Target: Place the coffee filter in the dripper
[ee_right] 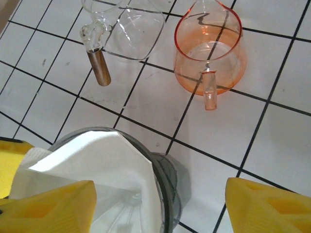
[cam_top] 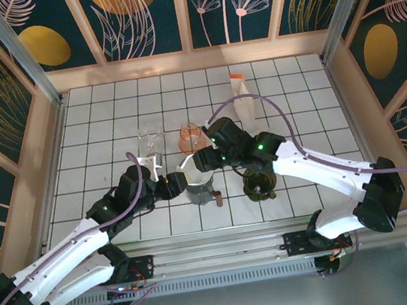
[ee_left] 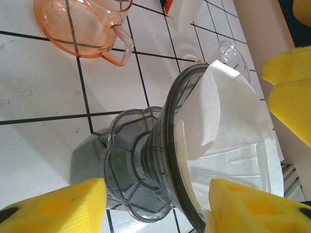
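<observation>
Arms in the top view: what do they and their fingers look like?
Both the left arm and right arm have white shells between black joints, a lilac cable looping alongside each, and a small green light on a black joint. The fingers are blocky yellow wedges.

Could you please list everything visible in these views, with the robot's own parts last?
grey dripper: one, smoky grey, mid-table between the two arms' fingers.
coffee filter: one, white, standing in the grey dripper, its edge above the rim.
orange dripper: one, translucent orange, just beyond the grey dripper.
glass server: one, clear with a brown handle, left of the orange dripper.
dark vessel: one, dark olive, right of the grey dripper, beside the right arm.
filter pack: one, white with an orange top, far side.
table: one, white tiles with black lines.
arms: two, white and black, left arm, right arm.
left fingers: two, yellow, flanking the grey dripper.
right fingers: two, yellow, spread wide, one by the filter.
</observation>
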Controlling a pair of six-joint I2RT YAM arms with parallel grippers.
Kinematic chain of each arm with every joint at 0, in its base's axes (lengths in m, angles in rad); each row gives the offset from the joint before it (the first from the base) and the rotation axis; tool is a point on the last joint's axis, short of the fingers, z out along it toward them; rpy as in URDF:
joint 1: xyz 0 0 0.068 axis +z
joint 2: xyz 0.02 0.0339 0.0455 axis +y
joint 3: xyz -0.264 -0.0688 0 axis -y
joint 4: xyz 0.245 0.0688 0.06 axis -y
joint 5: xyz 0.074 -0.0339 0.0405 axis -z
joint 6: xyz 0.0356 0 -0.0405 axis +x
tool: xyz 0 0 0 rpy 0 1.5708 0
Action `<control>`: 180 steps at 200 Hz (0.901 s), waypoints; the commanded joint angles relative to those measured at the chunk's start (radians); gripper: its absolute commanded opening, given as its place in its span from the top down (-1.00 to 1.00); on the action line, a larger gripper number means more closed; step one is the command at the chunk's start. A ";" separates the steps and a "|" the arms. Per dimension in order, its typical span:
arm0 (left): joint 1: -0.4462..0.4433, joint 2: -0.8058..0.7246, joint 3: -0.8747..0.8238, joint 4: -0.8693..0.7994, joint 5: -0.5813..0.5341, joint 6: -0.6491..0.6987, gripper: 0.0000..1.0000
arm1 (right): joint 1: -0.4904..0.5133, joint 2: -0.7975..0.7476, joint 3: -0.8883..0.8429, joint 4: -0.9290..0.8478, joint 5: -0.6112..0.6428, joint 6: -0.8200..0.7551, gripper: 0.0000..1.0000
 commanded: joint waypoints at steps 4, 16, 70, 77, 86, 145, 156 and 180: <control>0.005 0.006 -0.019 -0.002 0.006 -0.001 -0.18 | 0.001 -0.034 -0.030 -0.046 0.060 0.029 -0.35; 0.005 0.006 -0.017 -0.003 0.005 0.000 -0.18 | 0.001 -0.040 -0.034 -0.052 0.070 0.033 -0.33; 0.005 -0.029 0.002 -0.016 -0.007 -0.008 -0.37 | 0.017 -0.022 -0.031 -0.065 0.099 0.036 -0.32; 0.006 -0.040 0.005 -0.017 -0.011 -0.010 -0.39 | 0.019 -0.021 -0.031 -0.062 0.099 0.037 -0.32; 0.008 -0.054 0.010 -0.017 -0.020 -0.012 -0.41 | 0.019 -0.021 -0.031 -0.059 0.100 0.037 -0.32; 0.052 -0.065 -0.004 0.013 0.005 -0.018 -0.49 | 0.022 -0.021 -0.036 -0.053 0.098 0.037 -0.33; 0.064 -0.063 -0.008 0.019 0.015 -0.019 -0.48 | 0.021 -0.017 -0.038 -0.051 0.096 0.039 -0.33; 0.076 -0.048 -0.010 0.016 0.029 -0.014 -0.23 | 0.023 -0.016 -0.043 -0.044 0.091 0.040 -0.33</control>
